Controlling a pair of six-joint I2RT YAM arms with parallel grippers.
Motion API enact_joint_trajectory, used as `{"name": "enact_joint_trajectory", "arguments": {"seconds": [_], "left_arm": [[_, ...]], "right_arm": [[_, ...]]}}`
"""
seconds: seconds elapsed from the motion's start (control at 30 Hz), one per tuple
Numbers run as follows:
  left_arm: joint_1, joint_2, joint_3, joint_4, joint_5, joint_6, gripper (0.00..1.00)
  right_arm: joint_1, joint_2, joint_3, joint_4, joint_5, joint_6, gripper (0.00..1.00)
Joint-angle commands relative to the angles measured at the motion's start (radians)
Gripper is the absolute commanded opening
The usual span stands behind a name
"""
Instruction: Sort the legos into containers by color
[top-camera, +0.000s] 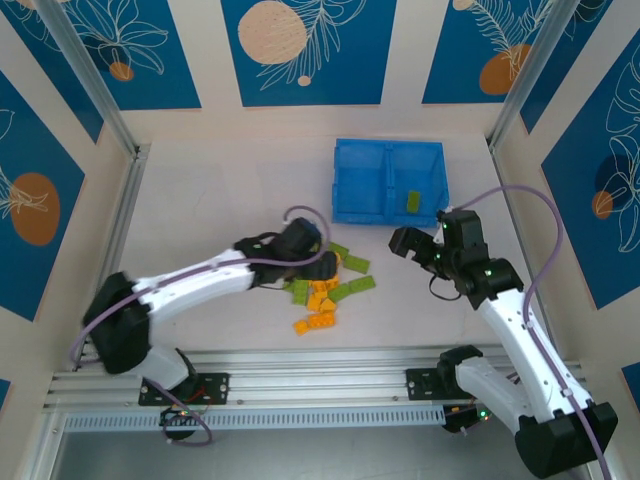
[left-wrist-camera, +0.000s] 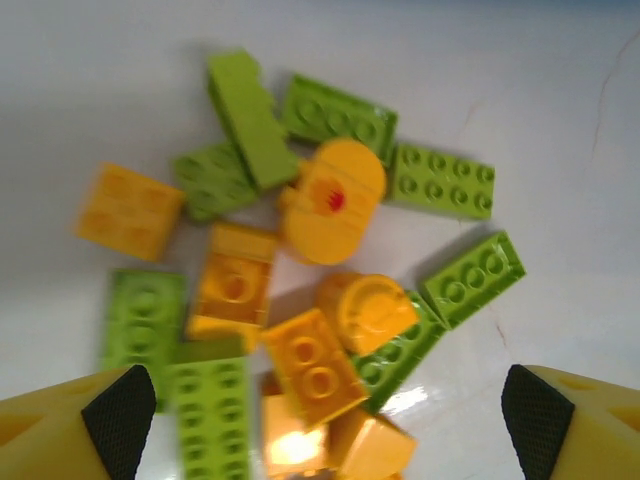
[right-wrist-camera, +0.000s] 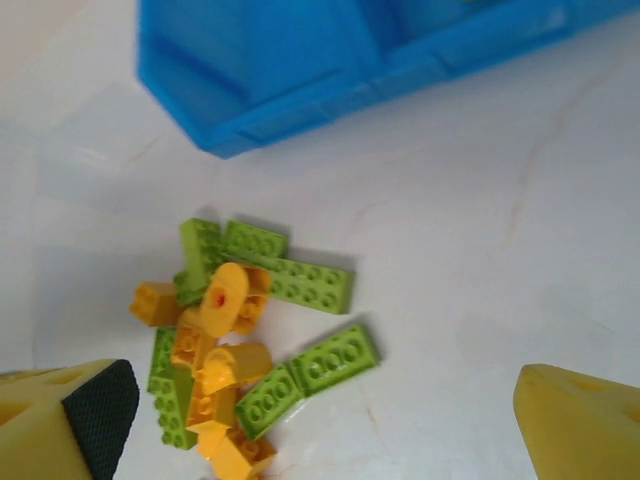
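Note:
The legos lie in a loose pile (top-camera: 325, 285) of orange-yellow and light green bricks on the white table. One green brick (top-camera: 412, 201) rests in the right compartment of the blue tray that forms the containers (top-camera: 360, 180). My left gripper (top-camera: 322, 260) hovers over the pile, open; in the left wrist view its fingertips (left-wrist-camera: 120, 415) straddle the pile, with an orange two-stud brick (left-wrist-camera: 315, 365) between them, untouched. My right gripper (top-camera: 420, 240) hangs open and empty just in front of the tray's right compartment. From its wrist the pile (right-wrist-camera: 240, 340) lies ahead and the tray (right-wrist-camera: 280, 60) lies beyond.
The tray's left compartment shows bare blue floor. Walls with blue panels enclose the table on three sides, and a metal rail (top-camera: 320, 385) runs along the near edge. Bare white table lies to the right of the pile (right-wrist-camera: 480, 300) and at far left (top-camera: 190, 210).

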Motion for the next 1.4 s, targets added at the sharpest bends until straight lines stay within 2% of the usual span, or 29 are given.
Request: {"name": "enact_joint_trajectory", "arguments": {"seconds": [0.0,0.2,0.37,0.63,0.8,0.97,1.2,1.37], "left_arm": [[-0.044,0.125,0.134,-0.037,-0.001,-0.134,0.91],[-0.047,0.251,0.187,-0.076,-0.065,-0.194,0.81],[-0.047,0.323,0.238,-0.140,-0.061,-0.198,0.75],[-0.046,0.393,0.234,-0.133,-0.053,-0.209,0.54],[-0.047,0.392,0.238,-0.131,-0.060,-0.212,0.42],[-0.045,0.344,0.248,-0.149,-0.090,-0.193,0.32],[-0.038,0.264,0.391,-0.211,-0.185,-0.088,0.29],[0.008,0.323,0.579,-0.201,-0.291,0.063,0.29]], "right_arm": [[-0.008,-0.021,-0.007,-0.012,0.056,0.048,0.98],[-0.008,0.010,0.033,-0.032,0.051,0.029,0.98],[-0.010,0.021,0.039,-0.026,0.041,-0.016,0.99],[-0.008,0.062,0.093,-0.055,-0.132,-0.112,0.98],[-0.009,0.081,0.127,-0.082,-0.277,-0.176,0.94],[-0.008,0.094,0.163,-0.115,-0.299,-0.172,0.93],[-0.009,0.040,0.186,-0.096,-0.257,-0.131,0.93],[-0.009,-0.009,0.187,-0.091,-0.212,-0.113,0.93]]}}
